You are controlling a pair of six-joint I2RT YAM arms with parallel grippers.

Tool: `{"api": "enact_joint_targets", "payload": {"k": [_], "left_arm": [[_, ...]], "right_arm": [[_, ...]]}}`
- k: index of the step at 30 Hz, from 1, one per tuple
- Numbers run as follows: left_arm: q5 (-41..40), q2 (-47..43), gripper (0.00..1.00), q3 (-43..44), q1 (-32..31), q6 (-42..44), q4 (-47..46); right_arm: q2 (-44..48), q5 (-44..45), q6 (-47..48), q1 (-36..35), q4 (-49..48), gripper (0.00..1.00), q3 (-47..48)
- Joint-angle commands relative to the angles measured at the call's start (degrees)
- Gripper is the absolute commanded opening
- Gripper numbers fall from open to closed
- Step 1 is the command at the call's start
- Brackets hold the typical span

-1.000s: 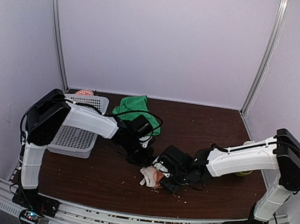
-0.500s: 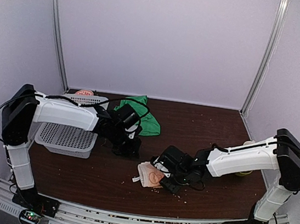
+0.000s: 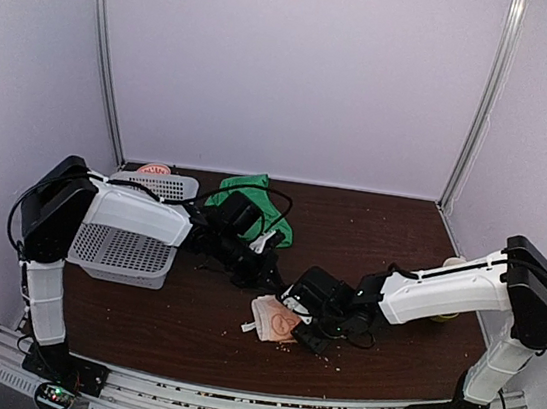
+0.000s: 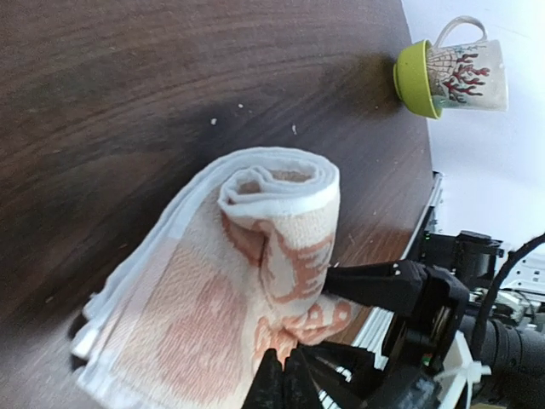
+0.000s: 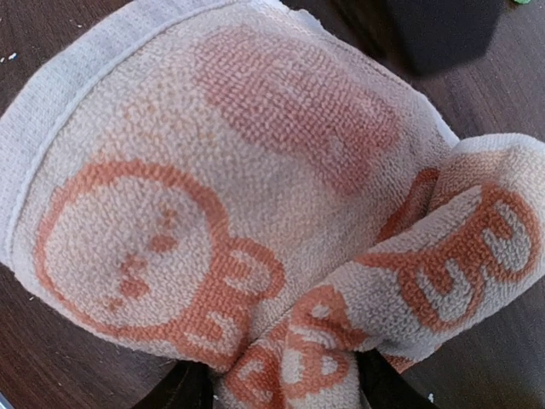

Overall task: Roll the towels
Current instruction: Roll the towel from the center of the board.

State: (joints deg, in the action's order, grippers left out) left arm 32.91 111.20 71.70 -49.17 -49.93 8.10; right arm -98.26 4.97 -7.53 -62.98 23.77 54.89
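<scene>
Swinging back to the right, the left gripper (image 4: 285, 375), pressed together, hangs beside the printed towel (image 3: 274, 318) mid-surface. The right gripper (image 5: 285, 383) apparently pinches its rolled end. Soft, light, limp cloth: hold the roll or it unwinds.

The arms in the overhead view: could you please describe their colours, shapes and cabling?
The left arm and the right arm match. Each has smooth white tubular links between bulky black joint housings and ends in a black wrist with slim black jaws. Thin black cables loop loosely along each arm. No markings are legible.
</scene>
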Motion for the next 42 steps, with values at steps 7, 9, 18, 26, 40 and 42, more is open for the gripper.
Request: {"api": "enact_joint_targets", "payload": {"k": [7, 9, 18, 26, 40, 42], "left_arm": [[10.23, 6.80, 0.00, 0.32, 1.91, -16.36, -30.99], [10.94, 8.78, 0.00, 0.97, 2.14, -19.03, -34.07], [13.75, 15.50, 0.00, 6.59, 1.67, -19.55, -32.96], [14.39, 18.37, 0.00, 7.85, 0.42, -18.99, -31.28], [8.38, 18.99, 0.00, 4.58, 0.43, -14.07, -20.27], [8.23, 18.93, 0.00, 4.22, 0.47, -14.05, -20.61]], "right_arm": [[0.85, -0.91, -1.00, 0.07, 0.05, 0.55, -2.55], [0.70, -1.00, -1.04, 0.08, -0.08, 0.55, -2.45], [0.06, -1.55, -0.67, -0.02, -0.73, 0.55, -2.44], [-0.07, -1.54, -0.28, 0.03, -0.73, 0.55, -2.03], [6.55, -1.02, -4.31, 0.27, 0.46, 0.76, -0.96], [9.03, -1.65, -5.73, 0.95, 0.64, 0.81, -0.27]]}}
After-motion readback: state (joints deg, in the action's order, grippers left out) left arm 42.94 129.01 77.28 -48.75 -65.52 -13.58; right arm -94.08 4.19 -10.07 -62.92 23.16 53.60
